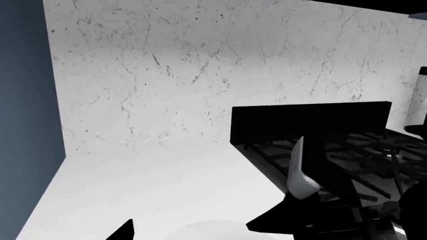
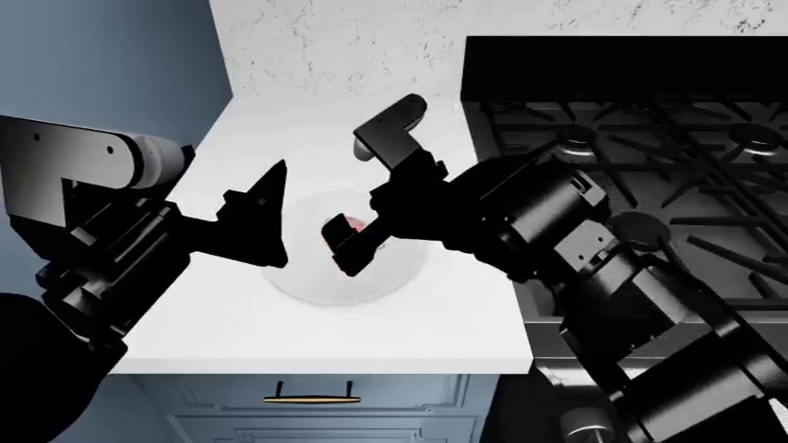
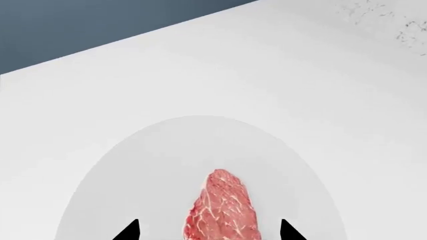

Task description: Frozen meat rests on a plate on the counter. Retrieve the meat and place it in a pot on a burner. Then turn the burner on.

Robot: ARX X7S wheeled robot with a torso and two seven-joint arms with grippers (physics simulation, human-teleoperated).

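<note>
On the flat round white plate (image 3: 120, 175) lies the small oval slab of raw pink-red meat (image 3: 222, 210), streaked with white marbling and much smaller than the plate. Seen from the right wrist, its long axis runs straight away from the camera, with the narrower rounded end pointing toward the far rim of the plate. Just either side of the meat's near end stand the two black pointed fingers (image 3: 130, 231) of the right gripper (image 2: 349, 242), spread wide with the meat between them but not touching it; they hold nothing. From the head camera only a sliver of the meat (image 2: 354, 224) shows beside the gripper, above the plate (image 2: 308, 277).

Around the plate spreads the smooth plain white table (image 2: 407, 332), with a light-blue cabinet front and slim brass handle (image 2: 312, 399) below its front edge. To the plate's left hovers the left gripper (image 2: 261, 217), its dark wedge-shaped fingers (image 2: 268, 189) apart from the plate; whether they are open or closed cannot be told. Right of the plate sits a black stove with dark cast grates (image 2: 665, 157). Behind the table rises a white speckled stone wall (image 1: 200, 75), and a flat blue-grey wall (image 2: 111, 65) bounds it on the left.
</note>
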